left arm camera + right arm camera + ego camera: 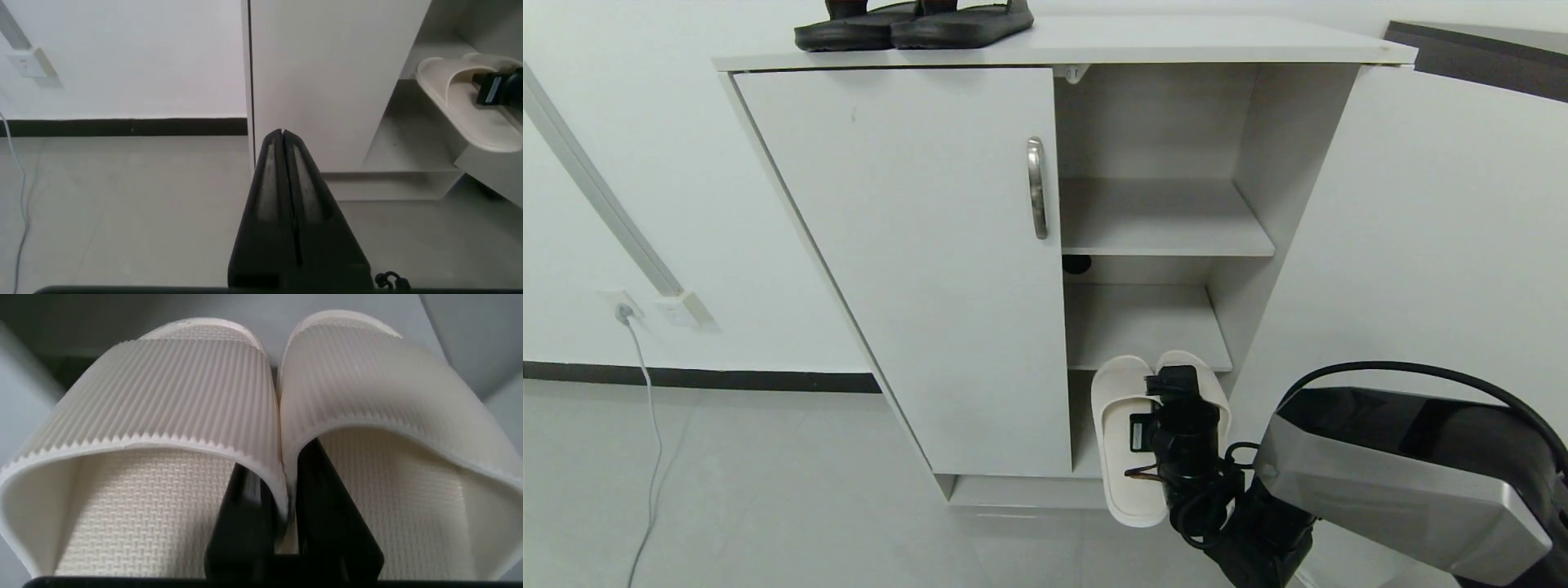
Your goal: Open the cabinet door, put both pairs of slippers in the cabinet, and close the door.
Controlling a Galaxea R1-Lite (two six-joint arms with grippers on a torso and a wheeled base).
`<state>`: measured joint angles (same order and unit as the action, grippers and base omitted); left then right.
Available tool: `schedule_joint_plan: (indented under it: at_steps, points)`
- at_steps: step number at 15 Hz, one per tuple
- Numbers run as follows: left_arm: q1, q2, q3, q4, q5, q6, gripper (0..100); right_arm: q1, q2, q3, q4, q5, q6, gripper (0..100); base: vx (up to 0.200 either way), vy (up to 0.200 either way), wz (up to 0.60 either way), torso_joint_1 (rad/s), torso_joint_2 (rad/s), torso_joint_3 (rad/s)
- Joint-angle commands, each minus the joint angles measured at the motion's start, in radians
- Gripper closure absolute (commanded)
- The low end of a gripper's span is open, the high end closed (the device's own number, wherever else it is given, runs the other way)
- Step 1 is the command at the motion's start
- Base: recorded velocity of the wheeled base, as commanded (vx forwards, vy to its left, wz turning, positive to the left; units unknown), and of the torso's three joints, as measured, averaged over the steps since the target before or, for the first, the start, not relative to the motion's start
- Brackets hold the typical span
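TEXT: none readable | LABEL: white sticker on the side of the right hand, print too small to make out | BRANDS, NUMBERS, SIGNS: none legible on any surface

A white wall meets the grey floor along a black skirting strip below the wall socket; a cable hangs from the socket, and pale trunking slants above it.
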<state>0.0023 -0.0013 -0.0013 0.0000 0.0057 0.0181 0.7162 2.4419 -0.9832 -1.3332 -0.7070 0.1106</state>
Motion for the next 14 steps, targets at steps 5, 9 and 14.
schedule_joint_plan:
  at_steps: [5,9,14]
  points:
    - [0.001,0.001,0.0,0.0,0.0,0.0,100,0.0,-0.001,-0.003,0.002,0.006,0.0,100,0.2,0.0,0.0,0.003,0.0,0.002]
    - [0.001,0.001,0.0,0.0,0.0,-0.001,100,-0.037,0.026,-0.134,0.085,0.037,0.0,100,0.05,0.0,0.0,0.001,0.0,0.001]
    - [0.001,0.001,0.0,0.0,0.002,-0.004,100,-0.08,0.089,-0.382,0.284,0.098,0.0,100,0.0,0.0,0.0,0.0,0.0,0.0]
